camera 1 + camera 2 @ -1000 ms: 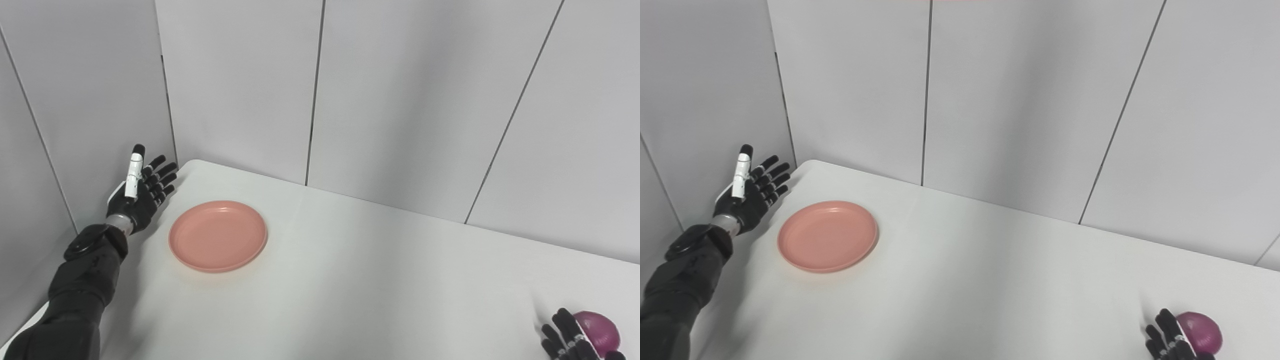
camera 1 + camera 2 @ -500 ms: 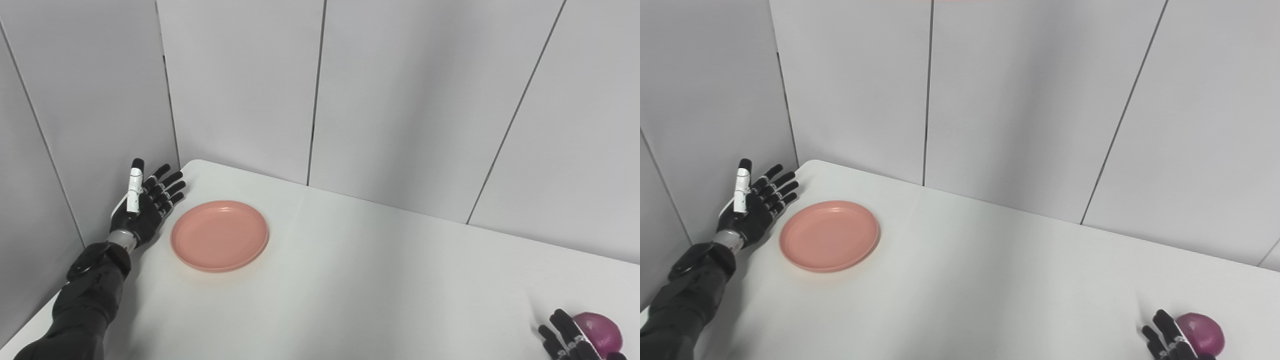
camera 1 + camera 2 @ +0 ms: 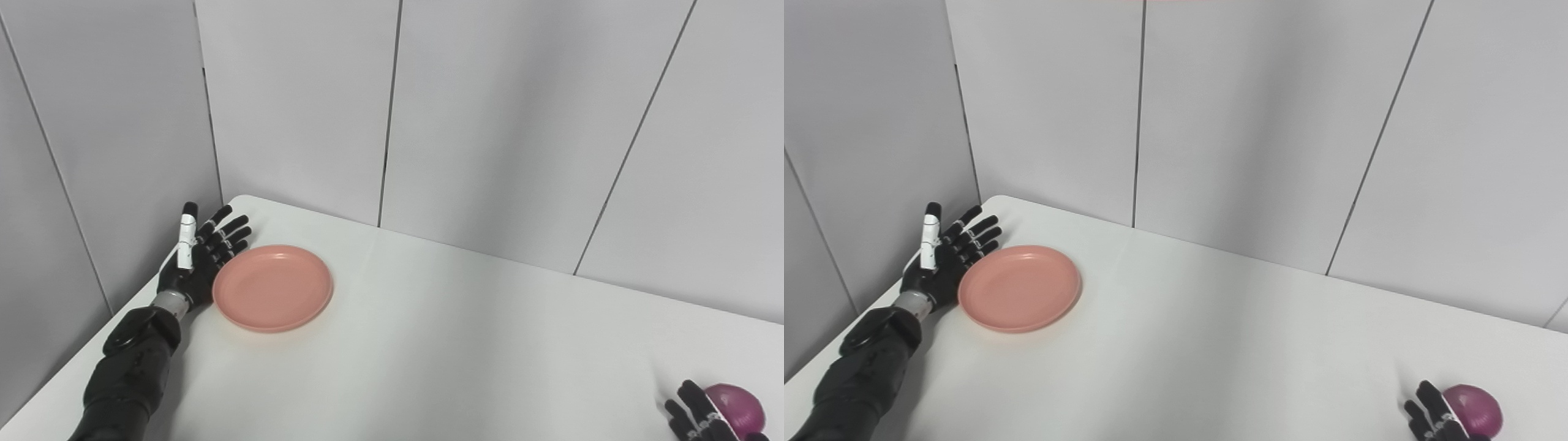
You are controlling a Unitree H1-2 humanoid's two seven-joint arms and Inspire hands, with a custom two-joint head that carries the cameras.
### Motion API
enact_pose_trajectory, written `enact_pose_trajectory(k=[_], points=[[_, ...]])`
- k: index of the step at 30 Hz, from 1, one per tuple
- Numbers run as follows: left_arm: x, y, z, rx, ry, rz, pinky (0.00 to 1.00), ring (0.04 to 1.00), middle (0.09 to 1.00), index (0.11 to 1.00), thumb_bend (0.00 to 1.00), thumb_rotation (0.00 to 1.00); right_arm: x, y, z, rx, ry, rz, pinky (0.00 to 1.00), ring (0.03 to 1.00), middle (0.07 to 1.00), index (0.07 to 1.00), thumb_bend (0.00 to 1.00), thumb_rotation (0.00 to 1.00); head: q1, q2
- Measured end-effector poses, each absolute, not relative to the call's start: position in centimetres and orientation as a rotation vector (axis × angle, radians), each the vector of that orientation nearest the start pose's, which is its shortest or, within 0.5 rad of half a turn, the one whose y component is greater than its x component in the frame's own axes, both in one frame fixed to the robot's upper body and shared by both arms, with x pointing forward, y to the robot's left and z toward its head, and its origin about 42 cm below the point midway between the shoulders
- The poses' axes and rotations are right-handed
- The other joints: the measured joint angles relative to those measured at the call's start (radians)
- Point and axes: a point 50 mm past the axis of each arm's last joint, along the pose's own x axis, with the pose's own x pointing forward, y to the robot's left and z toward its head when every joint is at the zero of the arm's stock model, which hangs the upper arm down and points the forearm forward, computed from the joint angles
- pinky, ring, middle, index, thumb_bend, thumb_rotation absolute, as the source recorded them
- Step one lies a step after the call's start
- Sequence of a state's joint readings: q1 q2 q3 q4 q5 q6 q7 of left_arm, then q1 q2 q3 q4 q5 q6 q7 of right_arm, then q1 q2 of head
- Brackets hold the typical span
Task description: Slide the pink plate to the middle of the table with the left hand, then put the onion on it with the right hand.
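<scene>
Fingers (image 3: 226,231) of the left hand (image 3: 199,260) spread, empty, against the pink plate (image 3: 272,288); right hand (image 3: 698,416), mostly cropped, apparently splayed beside the onion (image 3: 738,411). No legible writing.

Bright, even light; soft shadows

Since a second ago the left hand (image 3: 199,260) has moved in from beyond the table's left edge toward the pink plate (image 3: 272,288), and it now stands on edge with fingers spread, its palm right against the plate's left rim where earlier a clear gap lay between them. The hand also sits lower, down near the white table (image 3: 429,343), and the forearm reaches further in over the tabletop. The plate itself has not yet moved.
</scene>
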State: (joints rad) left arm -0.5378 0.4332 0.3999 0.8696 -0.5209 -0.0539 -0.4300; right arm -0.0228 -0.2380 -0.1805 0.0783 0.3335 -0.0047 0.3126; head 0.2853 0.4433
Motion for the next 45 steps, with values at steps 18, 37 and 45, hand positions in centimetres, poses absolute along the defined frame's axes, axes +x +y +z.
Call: enact_pose_trajectory(k=[18, 37, 45], points=[[42.9, 35.9, 13.7, -0.334, 0.068, -0.109, 0.99, 0.913, 0.852, 0.932, 0.87, 0.96, 28.4, -32.3, 10.6, 0.103, -0.030, 0.127, 1.00, 0.961, 0.981, 0.946, 0.94, 0.96, -0.018, 0.011], [42.6, 23.3, 12.7, -0.452, 0.121, -0.292, 0.98, 0.889, 0.827, 0.936, 0.84, 0.98, 27.8, -30.9, 10.7, 0.115, -0.040, 0.134, 1.00, 0.967, 0.989, 0.960, 0.98, 0.93, -0.075, 0.043], [41.9, 20.3, 12.0, -0.485, 0.111, -0.324, 1.00, 0.896, 0.834, 0.950, 0.85, 0.97, 27.1, -29.2, 10.8, 0.118, -0.041, 0.132, 1.00, 0.984, 1.000, 0.973, 0.95, 0.96, -0.133, 0.072]])
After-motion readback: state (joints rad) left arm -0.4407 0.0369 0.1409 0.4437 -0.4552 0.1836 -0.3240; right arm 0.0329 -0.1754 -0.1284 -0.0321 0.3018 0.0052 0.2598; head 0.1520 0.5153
